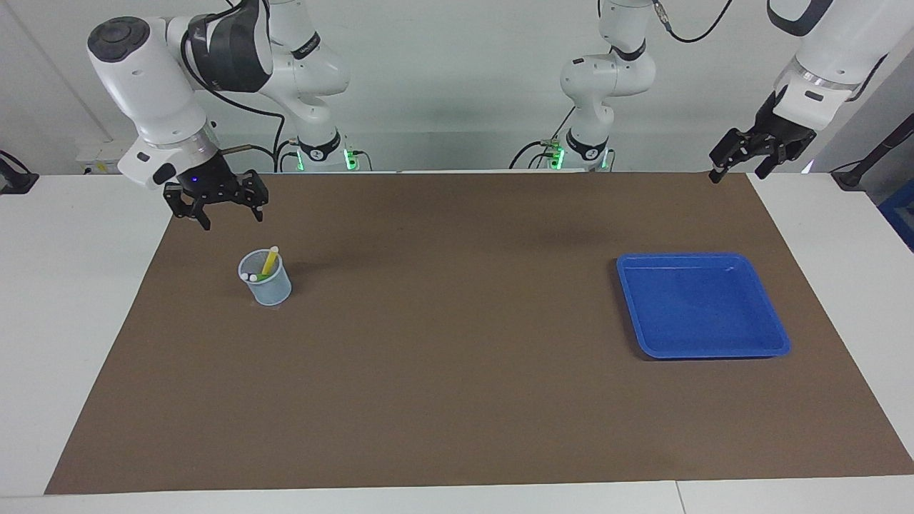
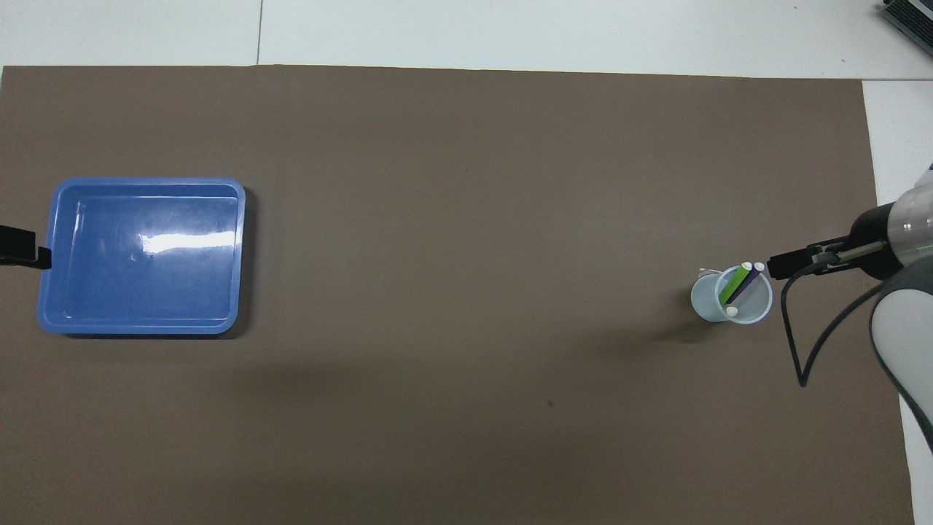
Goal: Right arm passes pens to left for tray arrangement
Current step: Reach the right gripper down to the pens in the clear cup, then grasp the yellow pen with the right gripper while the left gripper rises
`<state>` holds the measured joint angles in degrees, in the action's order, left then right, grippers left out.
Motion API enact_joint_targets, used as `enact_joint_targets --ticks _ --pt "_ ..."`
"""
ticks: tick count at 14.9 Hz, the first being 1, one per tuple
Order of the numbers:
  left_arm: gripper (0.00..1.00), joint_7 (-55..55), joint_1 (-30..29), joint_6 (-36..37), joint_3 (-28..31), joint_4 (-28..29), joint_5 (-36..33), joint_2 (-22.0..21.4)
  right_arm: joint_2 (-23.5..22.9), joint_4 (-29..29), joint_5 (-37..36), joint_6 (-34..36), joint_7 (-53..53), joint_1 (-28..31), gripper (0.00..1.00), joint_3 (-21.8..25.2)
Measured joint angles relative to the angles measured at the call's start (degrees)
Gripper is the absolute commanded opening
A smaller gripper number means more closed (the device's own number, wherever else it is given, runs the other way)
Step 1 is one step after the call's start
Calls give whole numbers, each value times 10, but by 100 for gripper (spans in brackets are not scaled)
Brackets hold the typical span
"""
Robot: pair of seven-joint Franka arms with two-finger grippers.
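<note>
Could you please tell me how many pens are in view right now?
3: the yellow pen, green pen and purple pen all stand in the cup; none lies in the tray.

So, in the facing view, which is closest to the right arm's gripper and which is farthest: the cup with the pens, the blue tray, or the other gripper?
Measured from the right gripper:
1. The cup holding the pens, just below it at the right arm's end of the table.
2. The blue tray, at the left arm's end.
3. The left gripper, up over the brown mat's corner.
</note>
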<state>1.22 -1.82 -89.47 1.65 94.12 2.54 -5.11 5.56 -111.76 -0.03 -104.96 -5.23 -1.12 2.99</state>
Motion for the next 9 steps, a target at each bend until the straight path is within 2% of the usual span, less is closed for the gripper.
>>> enact_joint_targets --ticks 3,7,9 --pt "100 16 1 -4 -4 4 0 0 1 -36 0 -20 66 0 77 0" --pt "100 49 20 -7 -21 11 1 -1 -4 -77 0 -42 142 -2 74 -2" --pt "100 89 44 -11 -28 12 1 -1 -11 -93 0 -63 154 -7 67 -2"
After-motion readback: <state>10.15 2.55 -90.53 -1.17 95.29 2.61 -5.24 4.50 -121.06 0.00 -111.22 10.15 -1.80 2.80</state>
